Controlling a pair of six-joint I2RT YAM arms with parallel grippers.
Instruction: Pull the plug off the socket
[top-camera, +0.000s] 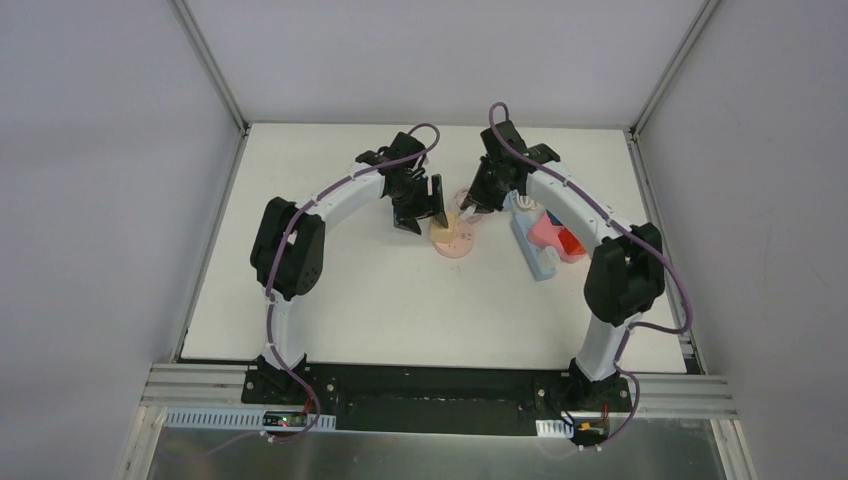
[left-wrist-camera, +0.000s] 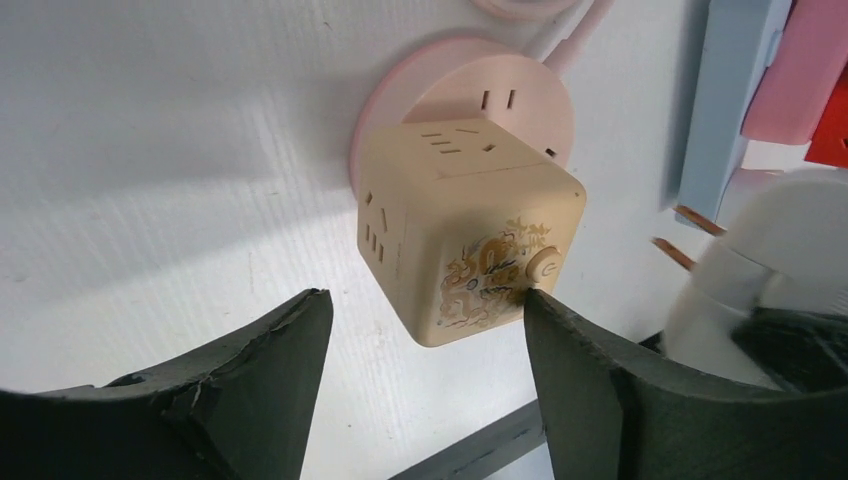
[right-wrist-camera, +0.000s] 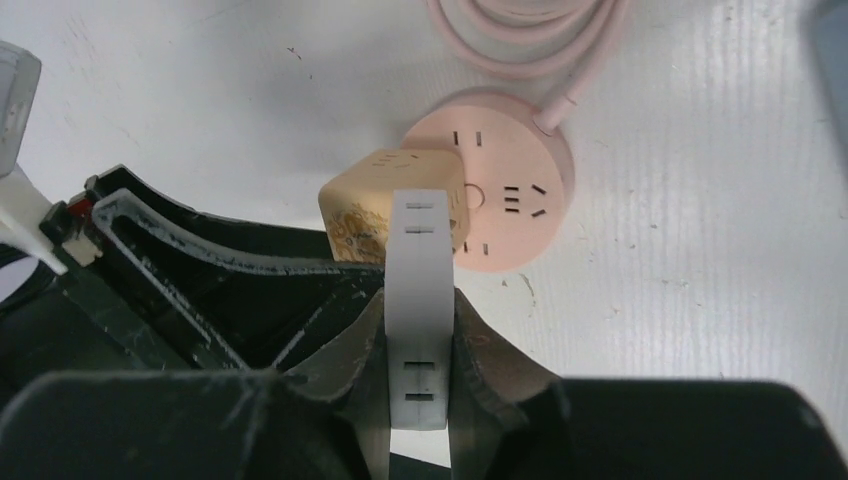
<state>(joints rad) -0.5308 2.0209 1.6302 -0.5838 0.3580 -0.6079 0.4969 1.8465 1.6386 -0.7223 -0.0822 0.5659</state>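
Note:
A beige cube socket with a gold dragon print stands on a round pink socket, seen at table centre in the top view. My left gripper is open around the cube's near side; its right fingertip touches the cube by the button. My right gripper is shut on a flat white plug. In the left wrist view the plug hangs to the cube's right with its copper prongs bare, apart from both sockets.
A light blue power strip with pink and red items beside it lies right of the sockets. The pink socket's cord is coiled behind it. Both arms crowd close together over the sockets.

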